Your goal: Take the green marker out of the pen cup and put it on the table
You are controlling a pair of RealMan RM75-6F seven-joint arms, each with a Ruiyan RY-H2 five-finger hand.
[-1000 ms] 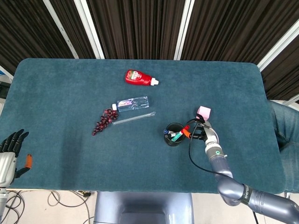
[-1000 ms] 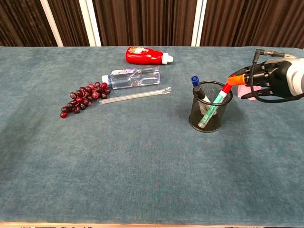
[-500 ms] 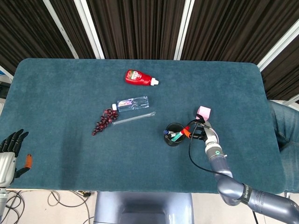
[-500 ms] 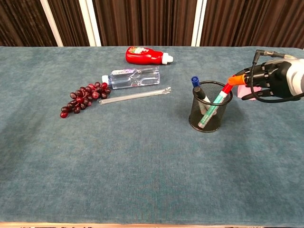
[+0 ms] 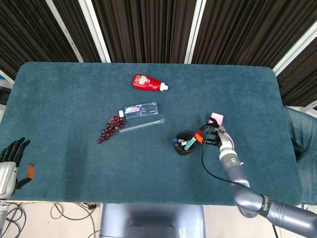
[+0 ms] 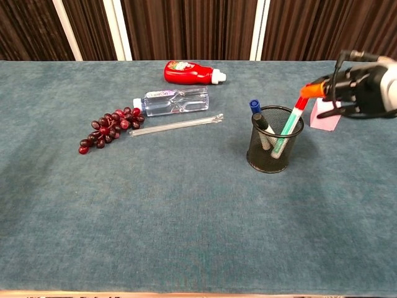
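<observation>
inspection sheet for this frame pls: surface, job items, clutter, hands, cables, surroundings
Surface: teal cloth table.
Job's things: green marker tilted, lower end inside the mesh pen cup, upper end pinched by right hand.
Clutter: ketchup bottle, water bottle, grapes, clear rod, pink block, two other pens in the cup.
Hands: right holds the marker; left hand idle at the table's near-left edge.
Cables: black cable looping along right forearm.
Surroundings: dark slatted wall.

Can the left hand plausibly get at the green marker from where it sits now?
Probably not. The left hand rests at the table's near-left edge, far from the pen cup, and the right hand already grips the green marker by its top.
</observation>
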